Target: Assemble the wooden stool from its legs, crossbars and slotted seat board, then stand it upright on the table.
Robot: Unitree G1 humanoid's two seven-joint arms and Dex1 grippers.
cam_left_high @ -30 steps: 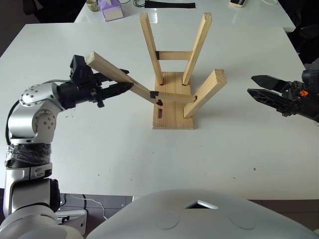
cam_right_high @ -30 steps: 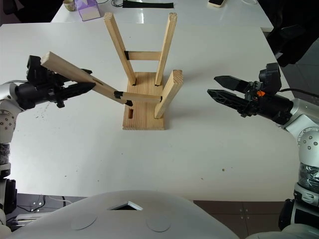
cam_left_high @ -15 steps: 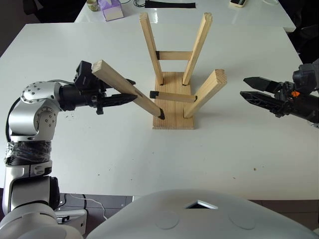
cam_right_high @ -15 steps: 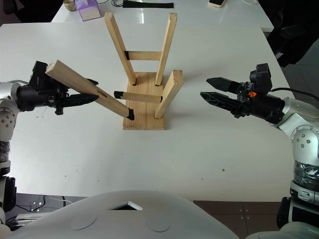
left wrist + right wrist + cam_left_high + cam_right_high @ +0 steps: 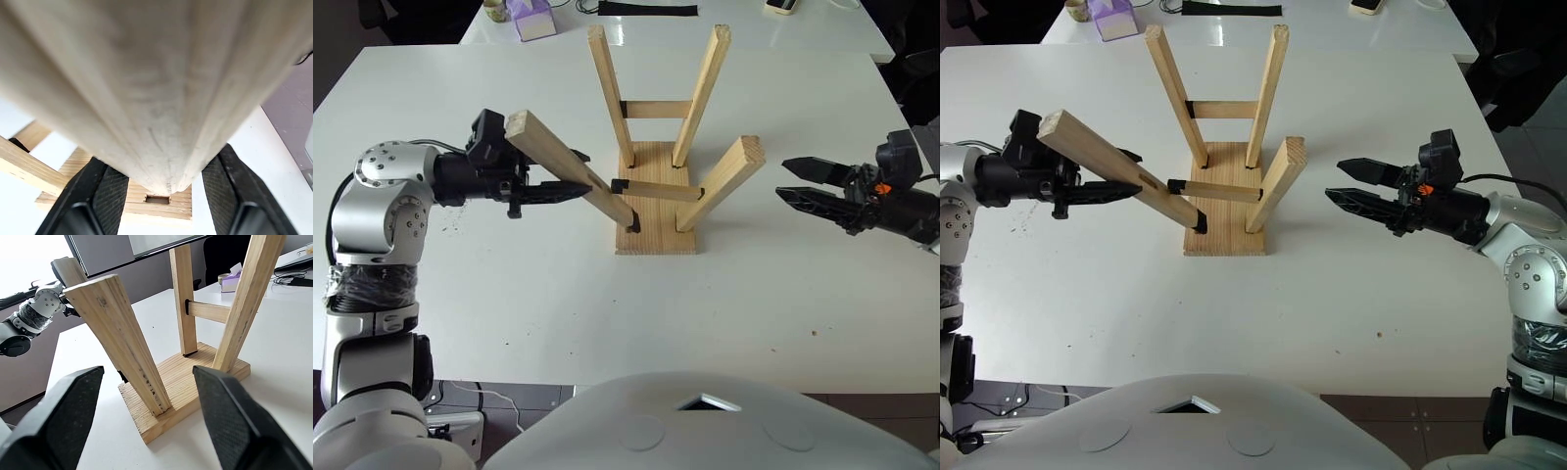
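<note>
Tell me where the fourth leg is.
Left of centre in the head views, the fourth leg slants in the left gripper, its lower end at the near left corner of the seat board.

The slotted seat board (image 5: 654, 233) lies flat near the middle of the white table (image 5: 607, 304).

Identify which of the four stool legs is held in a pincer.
The leg leaning out to the robot's left from the seat board, clamped in the left pincer; no pincer touches the other three.
</note>
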